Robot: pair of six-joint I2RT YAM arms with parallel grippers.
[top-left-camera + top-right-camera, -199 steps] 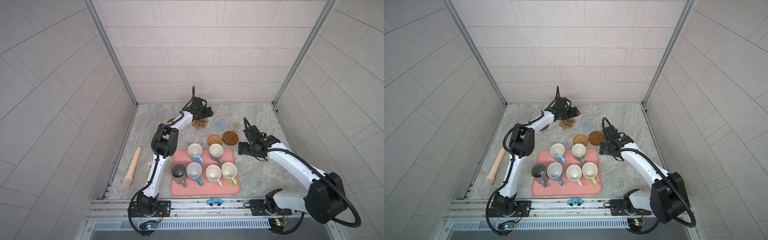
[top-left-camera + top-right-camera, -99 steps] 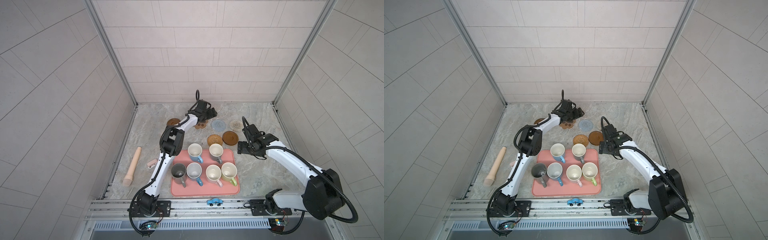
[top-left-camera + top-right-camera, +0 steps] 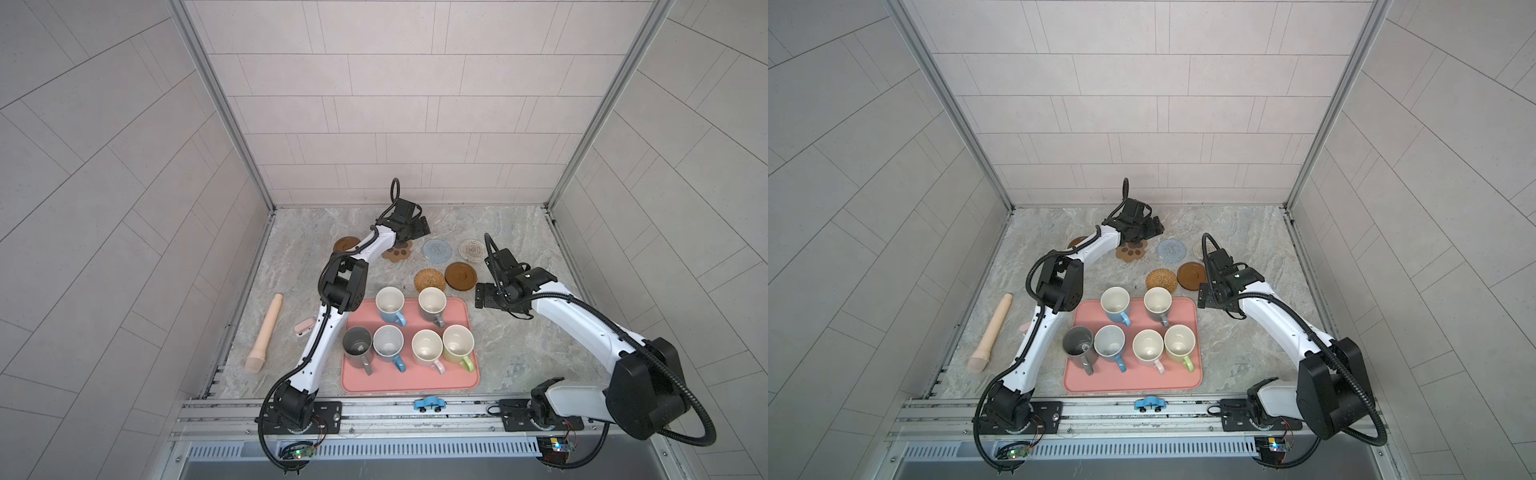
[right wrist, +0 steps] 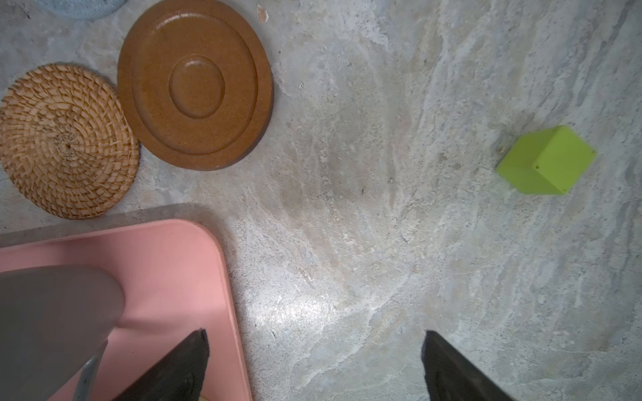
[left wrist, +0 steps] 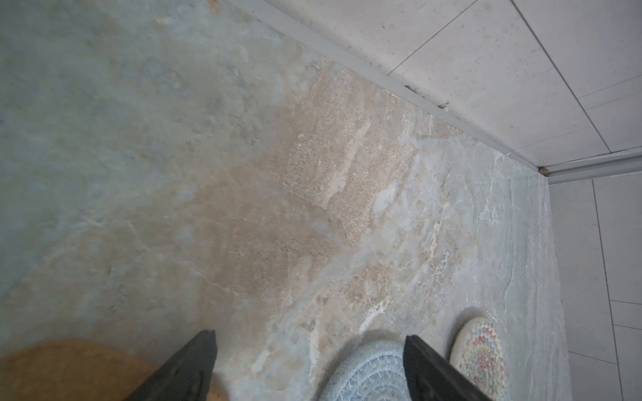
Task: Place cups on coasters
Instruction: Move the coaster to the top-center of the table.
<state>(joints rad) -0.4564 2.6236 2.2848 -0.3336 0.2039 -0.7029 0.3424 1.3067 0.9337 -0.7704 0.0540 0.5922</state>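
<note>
Six cups stand on the pink tray: two blue, grey-brown, dark grey, pale pink and light green. Behind the tray lie the bare coasters: brown disc, paw print, blue-grey knit, clear patterned, rattan and a second brown disc. My left gripper hangs open at the back, between the paw print and the knit coaster. My right gripper is open and empty beside the tray's far right corner.
A beige rolling pin and a small pink item lie left of the tray. A blue toy car sits on the front rail. A green cube rests on the stone right of the tray. Tiled walls close the back and sides.
The left arm has swung its gripper a little to the right along the back, toward the knit coaster. The right gripper has edged slightly left toward the tray. Both stay open.
</note>
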